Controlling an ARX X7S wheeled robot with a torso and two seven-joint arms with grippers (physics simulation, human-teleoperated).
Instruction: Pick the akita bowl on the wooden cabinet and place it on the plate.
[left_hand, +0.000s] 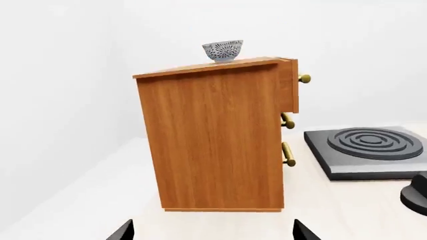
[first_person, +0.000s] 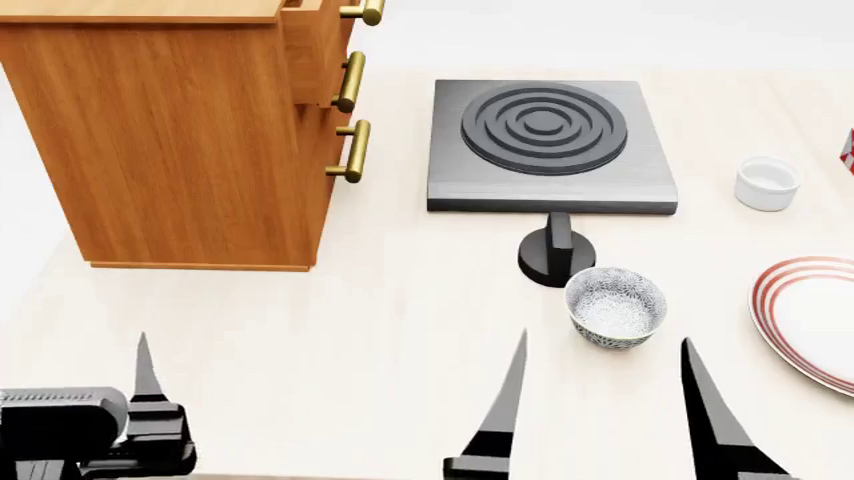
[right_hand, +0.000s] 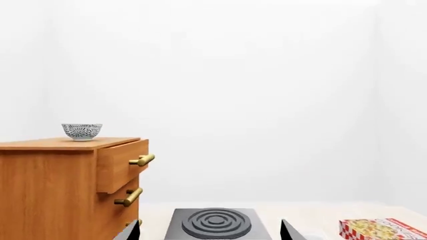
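Observation:
The akita bowl (left_hand: 223, 51), small with a dark-and-white pattern, stands on top of the wooden cabinet (left_hand: 213, 140). It also shows in the right wrist view as the bowl (right_hand: 82, 131) on the cabinet (right_hand: 47, 190). In the head view the cabinet (first_person: 174, 130) is cut off at the top, so the bowl is hidden there. The red-ringed plate (first_person: 809, 316) lies at the table's right edge. My left gripper (left_hand: 213, 236) is open and empty, well short of the cabinet. My right gripper (first_person: 605, 372) is open too, with nothing between its fingers.
A second patterned bowl (first_person: 614, 306) sits on the table just beyond my right fingertips. Behind it are a black knob (first_person: 557, 256) and a grey stove plate (first_person: 547, 145). A small white cup (first_person: 767, 183) stands far right, and a red patterned box (right_hand: 380, 229) lies beyond.

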